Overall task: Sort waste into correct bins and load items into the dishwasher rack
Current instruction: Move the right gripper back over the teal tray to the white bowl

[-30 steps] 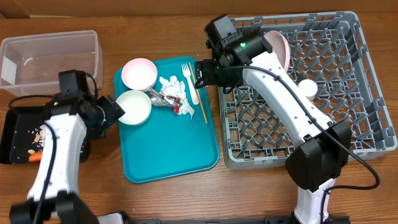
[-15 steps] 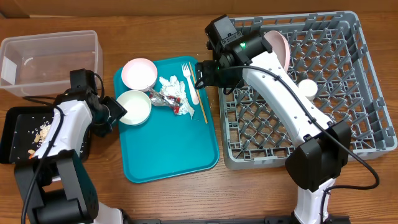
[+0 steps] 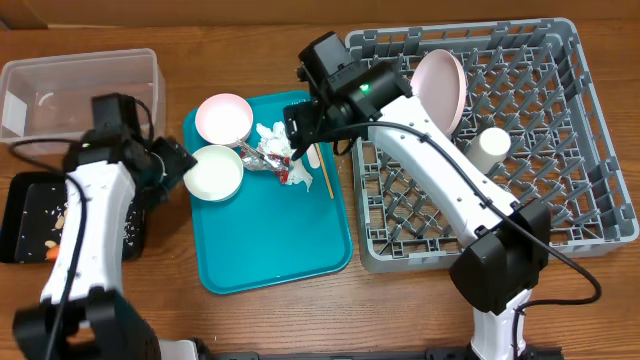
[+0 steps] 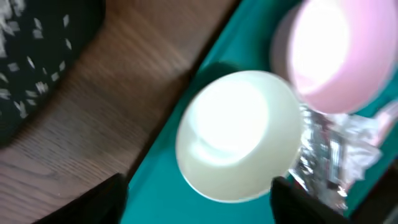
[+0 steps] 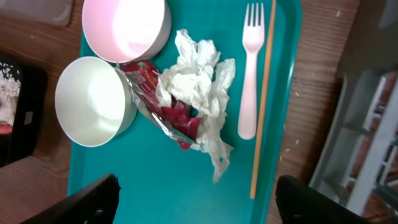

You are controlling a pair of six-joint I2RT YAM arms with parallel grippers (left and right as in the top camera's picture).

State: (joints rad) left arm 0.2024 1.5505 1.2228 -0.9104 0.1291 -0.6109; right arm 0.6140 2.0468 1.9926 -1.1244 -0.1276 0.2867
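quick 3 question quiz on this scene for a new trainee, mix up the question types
1. True or false: the plate stands on edge inside the dishwasher rack.
2. Count: how many bowls sit on the teal tray?
3. Pick one. The fork lies:
A. in the dishwasher rack
B. on the teal tray, beside the wooden stick
C. inside one of the bowls

Key
1. True
2. Two
3. B
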